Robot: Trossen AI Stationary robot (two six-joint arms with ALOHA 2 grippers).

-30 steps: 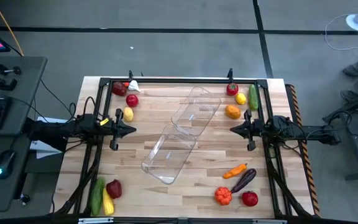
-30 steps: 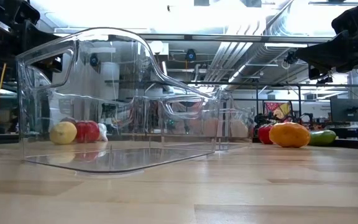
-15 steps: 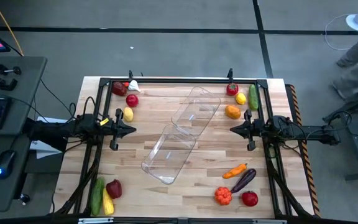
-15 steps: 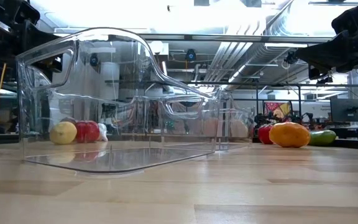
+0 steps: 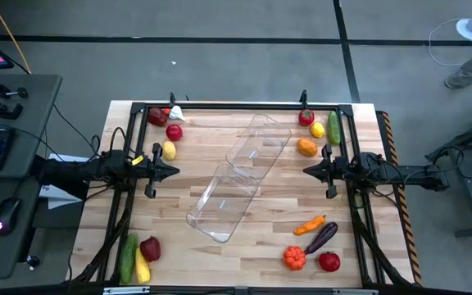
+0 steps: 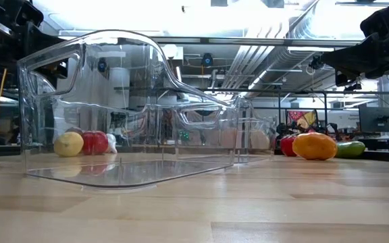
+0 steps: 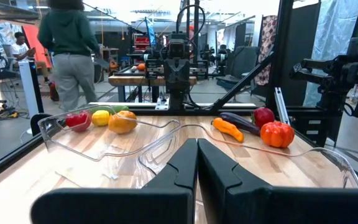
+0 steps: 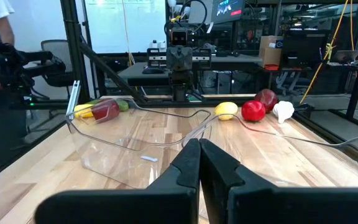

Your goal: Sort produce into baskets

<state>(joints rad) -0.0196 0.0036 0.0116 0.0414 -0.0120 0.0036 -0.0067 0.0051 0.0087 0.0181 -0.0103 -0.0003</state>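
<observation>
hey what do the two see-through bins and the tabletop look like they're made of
The two clear rectangular bins look like glossy, rigid plastic: the wood shows through their walls and the rims catch highlights. The pale tabletop looks like smooth wood planks, butcher-block style, with visible grain and seams.

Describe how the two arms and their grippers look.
Both arms are black and slender, with cables running along them. The left gripper and right gripper each end in two dark, tapered fingers. A small yellow marking shows on the left arm near its wrist.
</observation>
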